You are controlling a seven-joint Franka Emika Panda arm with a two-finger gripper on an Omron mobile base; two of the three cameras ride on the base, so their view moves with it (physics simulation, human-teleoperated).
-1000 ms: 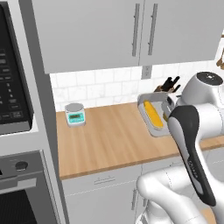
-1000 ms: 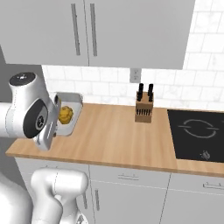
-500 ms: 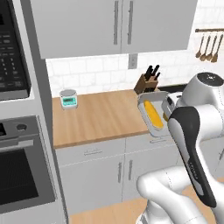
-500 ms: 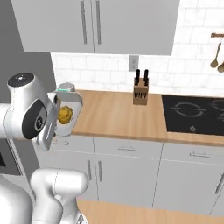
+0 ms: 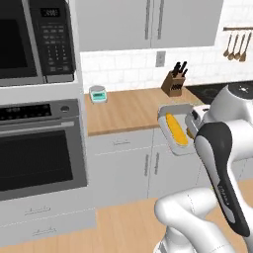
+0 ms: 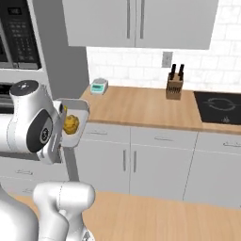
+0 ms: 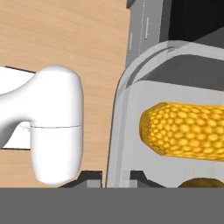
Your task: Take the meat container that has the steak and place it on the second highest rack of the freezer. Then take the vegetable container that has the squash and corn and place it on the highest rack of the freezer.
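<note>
The vegetable container (image 5: pixel 167 114), a grey tray, hangs in the air in front of the counter with my gripper (image 5: pixel 192 123) shut on its rim. In it lie the yellow corn (image 5: pixel 177 129) and the lumpy squash (image 6: pixel 70 124). In the right base view the container (image 6: pixel 81 105) juts out from the hand (image 6: pixel 60 121). Seen from the hand, the fingertips (image 7: pixel 89 176) pinch the container's rim (image 7: pixel 119 131), with the corn (image 7: pixel 188 131) and an edge of the squash (image 7: pixel 204 183) beyond. The freezer, its racks and the meat container with the steak are out of view.
A black wall oven (image 5: pixel 39 153) with a microwave (image 5: pixel 34 39) above stands on the left. The wooden counter (image 6: pixel 141 106) carries a knife block (image 6: pixel 174 86) and a small scale (image 6: pixel 99 85), with a cooktop (image 6: pixel 219 103) to the right. Wooden floor (image 6: pixel 155 216) lies below.
The whole picture has shifted: the base has backed away from the counter and turned, bringing the oven and floor into view. The container stays in the gripper.
</note>
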